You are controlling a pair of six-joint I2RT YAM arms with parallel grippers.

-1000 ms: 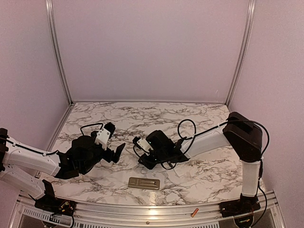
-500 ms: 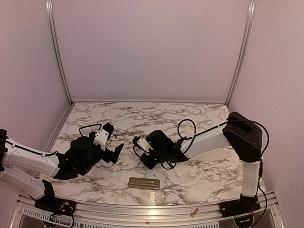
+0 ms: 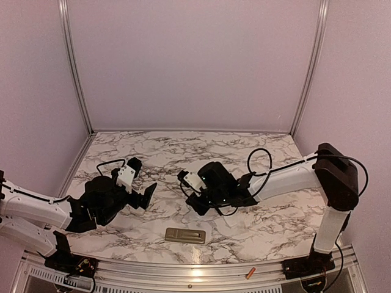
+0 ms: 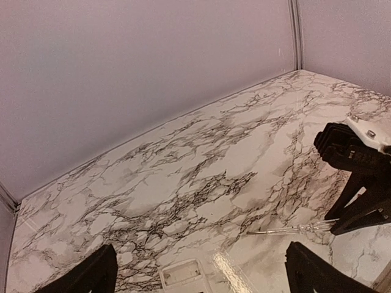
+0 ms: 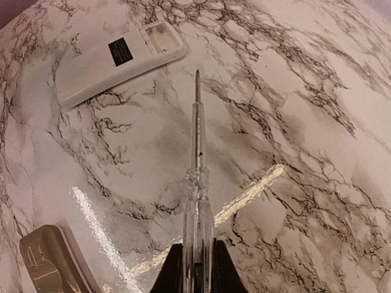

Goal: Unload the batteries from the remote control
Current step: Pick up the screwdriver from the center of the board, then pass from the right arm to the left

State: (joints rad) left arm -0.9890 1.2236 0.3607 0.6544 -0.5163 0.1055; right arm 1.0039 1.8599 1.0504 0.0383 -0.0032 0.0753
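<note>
Batteries are the job here, on a white, grey-veined marble-pattern bench (image 3: 183, 152).

Left arm: low over the left of the bench. Left fingers (image 3: 145, 196) spread wide, grasping nothing. It has drawn back slightly from a second ago.

Right arm: reaches in from the right. Its elbow has shifted rightward and the wrist has moved with it. Right fingers (image 5: 197, 268), part open a second ago, are now clenched on the handle of a tool.

White flat plastic remote control (image 5: 104, 61): lies back-up on the bench, just ahead of the left fingers and beyond the tool's tip. Its battery bay (image 5: 162, 38) is uncovered and looks empty; no cell seen in it.

Olive-gold flat rectangular piece (image 3: 185, 235): near the front edge, between the two arms. I cannot tell whether it carries cells.

Slim clear-handled screwdriver (image 5: 197, 177): held nearly level, with the metal tip aimed toward the white remote control but apart from it. Contact with the bench cannot be told.

Small orange-red cylindrical cell (image 3: 249, 273): on the metal front rail, off the marble, near the right arm's base. It is the only one in sight.

Reading: the tool is now secured, so prying looks like the next step. With the white bay apparently bare, the remaining target is uncertain.
</note>
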